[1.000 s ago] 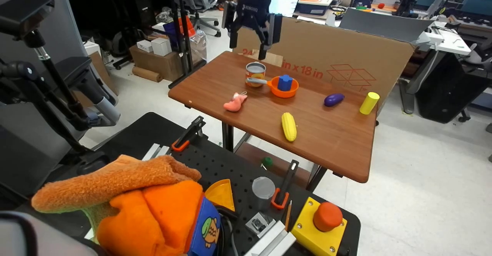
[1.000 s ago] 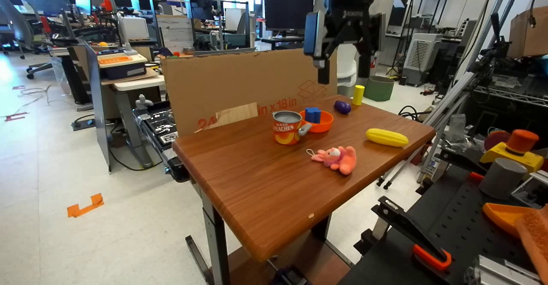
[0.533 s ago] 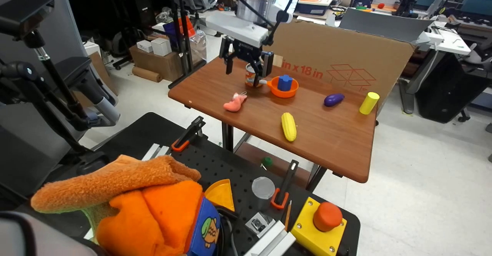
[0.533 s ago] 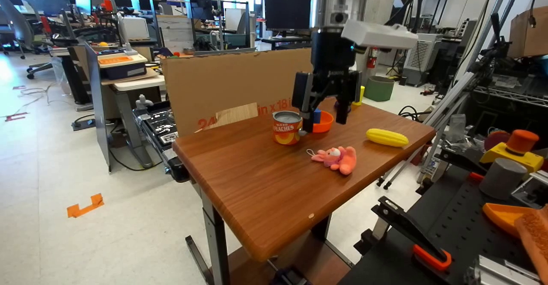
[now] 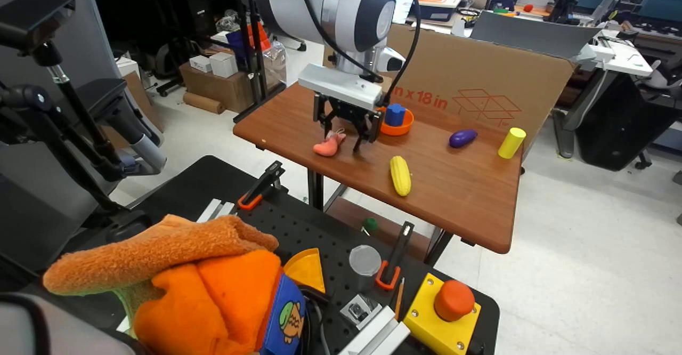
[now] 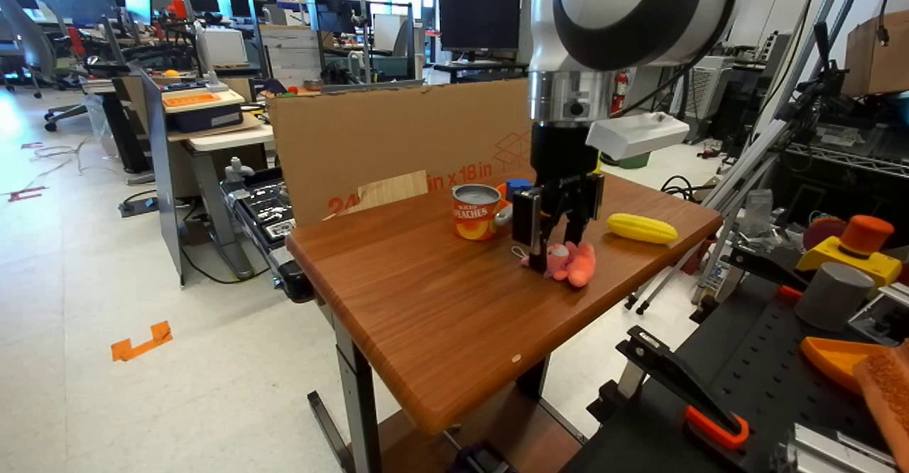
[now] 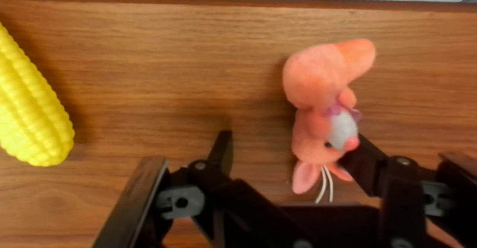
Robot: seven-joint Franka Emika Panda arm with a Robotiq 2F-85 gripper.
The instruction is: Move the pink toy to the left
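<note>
The pink toy, a small plush with ears, a white muzzle and a white cord, lies on the brown table near its edge. It shows in both exterior views [image 5: 329,146] [image 6: 580,267] and in the wrist view [image 7: 316,76]. My gripper [image 7: 290,140] is open and low over the table, with its fingers on either side of the toy's head. In the wrist view the right fingertip is against the head, partly hidden behind it. A gap lies between the toy and the left finger. The gripper also shows in both exterior views [image 5: 342,142] [image 6: 556,253].
A yellow corn toy [image 5: 400,176] lies beside the gripper. A peaches can [image 6: 474,211] stands behind it. An orange pan [image 5: 403,127] holds a blue piece [image 5: 395,114]. A purple toy [image 5: 463,138] and a yellow cylinder [image 5: 512,143] are farther off. A cardboard sheet [image 6: 398,132] borders the table.
My gripper has come down from above the table to the pink toy, staying open. The toy has shifted slightly to the right in both exterior views.
</note>
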